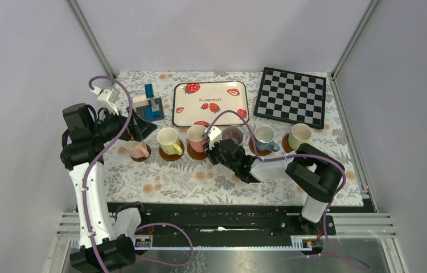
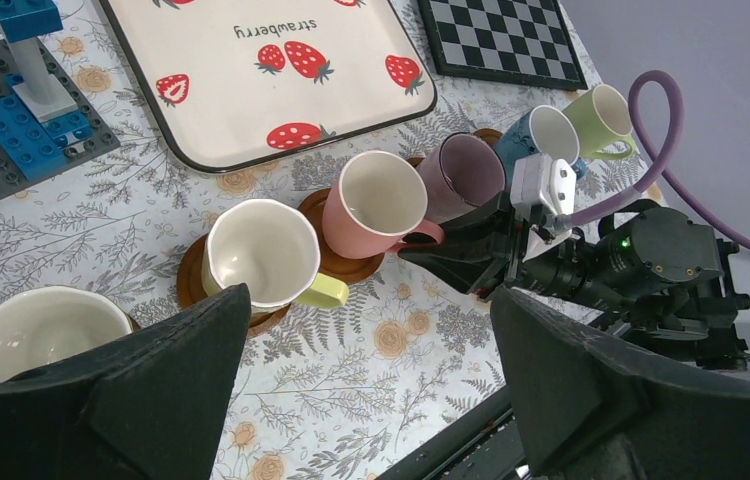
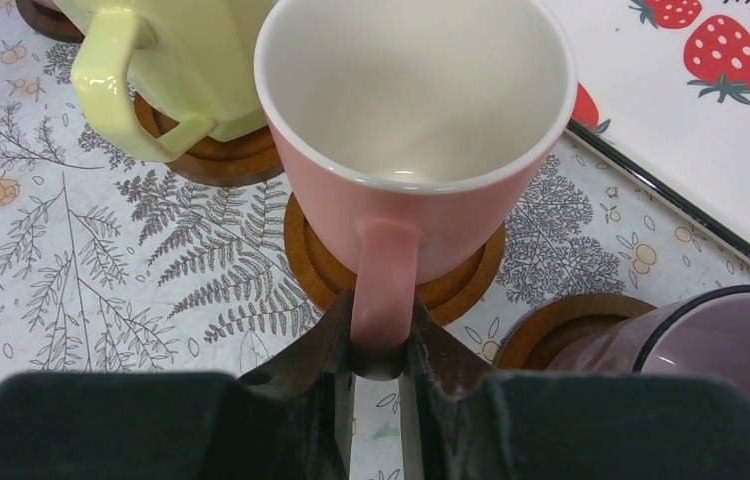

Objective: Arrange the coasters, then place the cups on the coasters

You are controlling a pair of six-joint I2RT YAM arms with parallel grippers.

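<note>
Floral desk [image 1: 200,182], pink ceramic mug [image 3: 411,180] on round brown wooden coaster [image 3: 461,285].
With right jaws clenched on mug handle, left jaws released: seat flat, unclench gently, withdraw straight back.

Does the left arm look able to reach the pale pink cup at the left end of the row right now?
Probably yes. The left fingers stand open well above the pale pink cup, with nothing between; the right fingers are shut on the pink cup's handle, further along.
</note>
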